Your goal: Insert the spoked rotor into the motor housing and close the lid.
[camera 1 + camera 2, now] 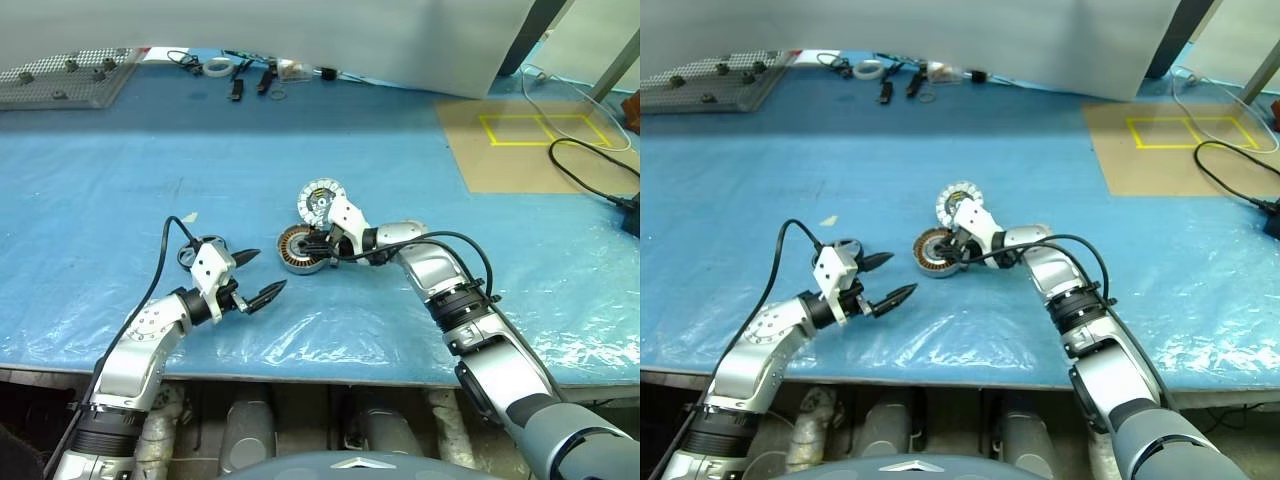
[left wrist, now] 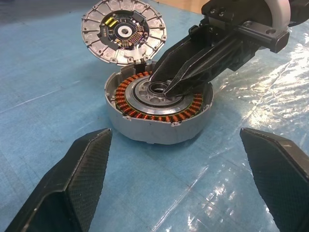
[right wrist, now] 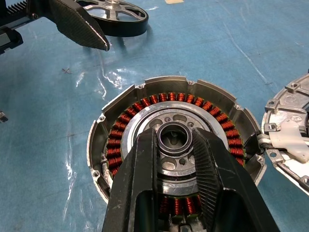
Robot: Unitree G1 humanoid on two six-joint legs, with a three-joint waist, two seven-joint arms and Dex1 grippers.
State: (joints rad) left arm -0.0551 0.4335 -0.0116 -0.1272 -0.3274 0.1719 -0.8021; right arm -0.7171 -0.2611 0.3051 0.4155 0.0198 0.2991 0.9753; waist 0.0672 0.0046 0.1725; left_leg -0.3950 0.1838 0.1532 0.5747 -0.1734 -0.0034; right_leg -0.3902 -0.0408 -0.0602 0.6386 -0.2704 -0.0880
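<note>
Right gripper [image 2: 166, 89] sits right over the motor housing [image 1: 299, 249], blocking it from above. Lid [image 1: 321, 199] crowds its far side; left and near sides are open.

My arms silver-grey with black joint bands, white wrist brackets, black cables looping, my gripper fingers [image 2: 77, 179] black, pointed.

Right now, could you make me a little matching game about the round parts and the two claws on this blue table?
Things:
1. motor housing
2. lid
3. spoked rotor
4. left claw
5. right claw

States:
A. wide open, holding nothing
B. lying beside the housing, segmented face up
C. fingers pinching the central silver hub
D. open, its copper windings showing
E. black wheel lying flat on the table near the left claw

Pairs: 1-D, 2-B, 3-E, 4-A, 5-C
</note>
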